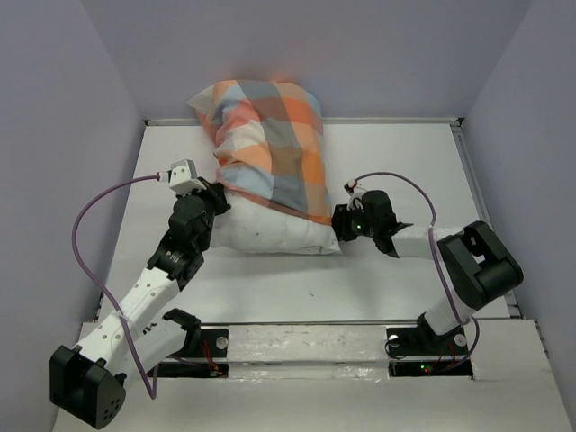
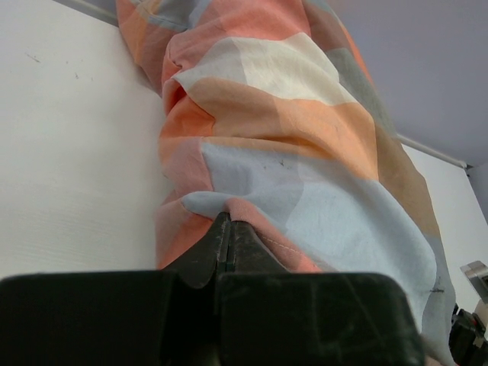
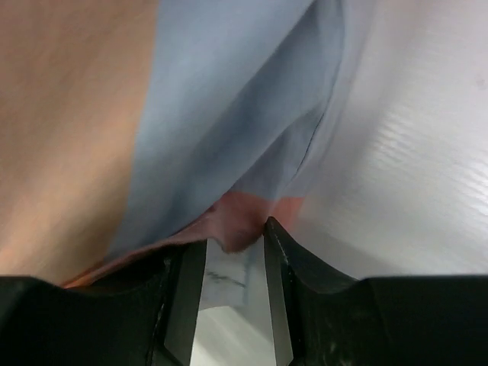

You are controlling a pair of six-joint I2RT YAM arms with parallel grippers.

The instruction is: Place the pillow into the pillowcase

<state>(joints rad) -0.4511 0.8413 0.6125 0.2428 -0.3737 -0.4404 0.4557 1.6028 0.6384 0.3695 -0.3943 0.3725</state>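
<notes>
The left gripper (image 2: 226, 225) is clamped on the pillowcase (image 1: 270, 135) hem; the right gripper (image 3: 235, 232) stands part-open at the opposite hem corner. The pillow (image 1: 270, 236) lies between them, bare near end exposed, its length running away from both.

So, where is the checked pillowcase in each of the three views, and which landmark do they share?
Top external: the pillowcase is at upper centre, covering the far part of the white pillow.
Left wrist: the pillowcase fills the centre and right, from the bottom up to the top edge.
Right wrist: the pillowcase fills the left and centre, very close.
Shared landmark: the white table beside it.
</notes>
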